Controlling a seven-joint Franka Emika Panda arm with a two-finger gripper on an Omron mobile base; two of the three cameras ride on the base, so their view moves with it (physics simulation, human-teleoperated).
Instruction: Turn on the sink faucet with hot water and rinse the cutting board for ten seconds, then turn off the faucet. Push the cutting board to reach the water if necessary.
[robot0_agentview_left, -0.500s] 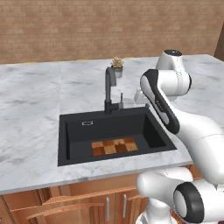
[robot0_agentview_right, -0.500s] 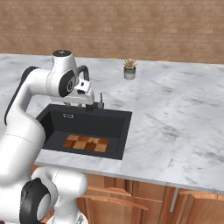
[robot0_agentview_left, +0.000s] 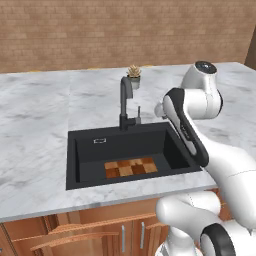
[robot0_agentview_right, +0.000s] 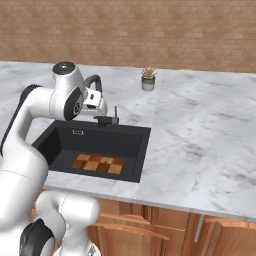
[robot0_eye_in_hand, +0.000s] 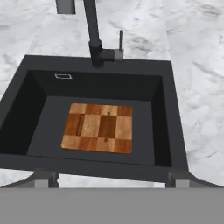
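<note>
Faucet (robot0_eye_in_hand: 92, 35) spout cut off by the top edge in the hand view, above the sink (robot0_eye_in_hand: 26, 109). In the right base view, faucet neck partly hidden behind the white arm, with its curved top showing above the arm and the base and lever showing at the sink's back rim. Near corner of the sink also covered by the arm there. Lever setting too small to tell. Gripper fingertips barely visible, cropped at the bottom corners.
</note>
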